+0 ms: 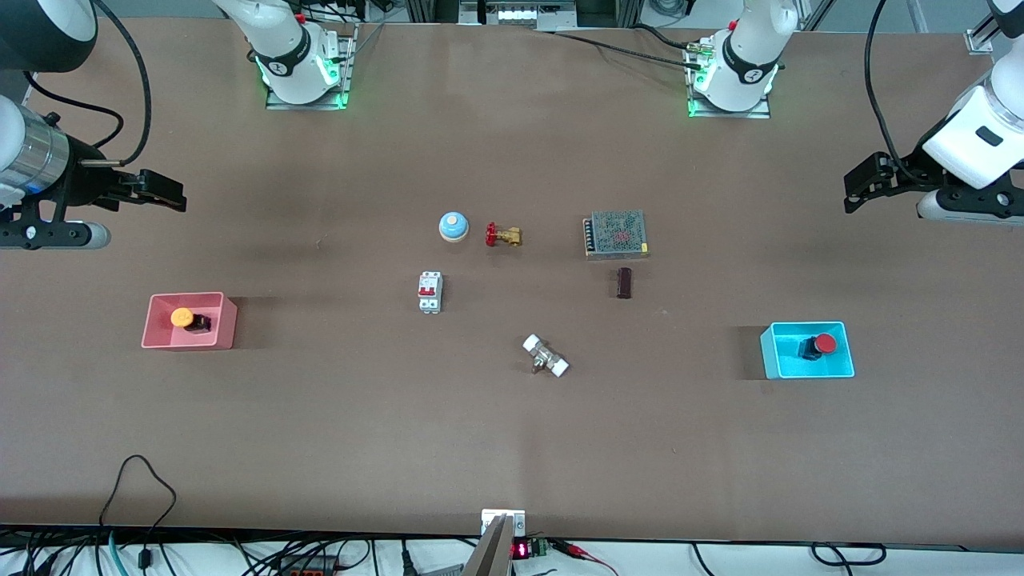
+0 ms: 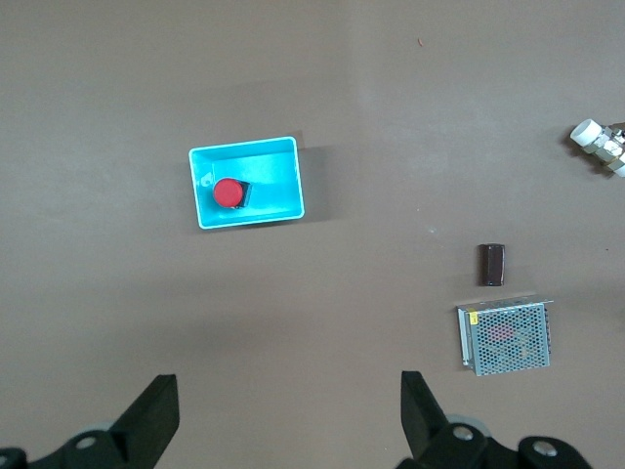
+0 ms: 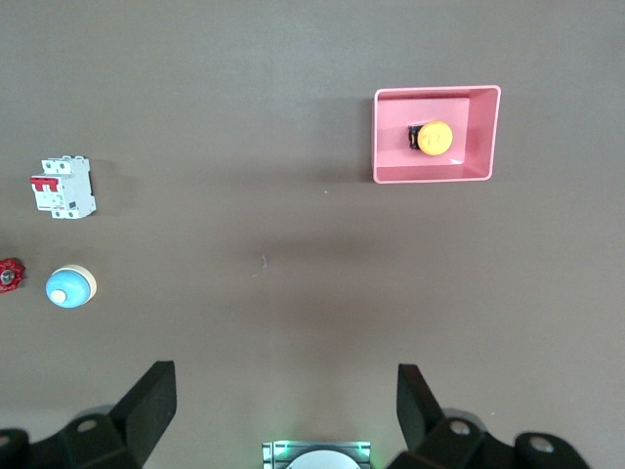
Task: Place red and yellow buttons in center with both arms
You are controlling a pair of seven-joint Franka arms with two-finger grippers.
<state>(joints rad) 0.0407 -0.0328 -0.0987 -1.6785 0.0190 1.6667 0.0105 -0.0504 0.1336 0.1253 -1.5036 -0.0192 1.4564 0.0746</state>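
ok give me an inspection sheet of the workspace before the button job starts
Surface: brown table, middle bare near the front camera.
Job's things: yellow button in pink bin; red button in cyan bin.
Clutter: bell, brass valve, breaker, power supply, dark block, white-capped fitting.
Grippers: left gripper open, above the table's left-arm end; right gripper open, above its right-arm end.
Cables: black loop on the front edge.
Surroundings: cables and electronics along the front edge.
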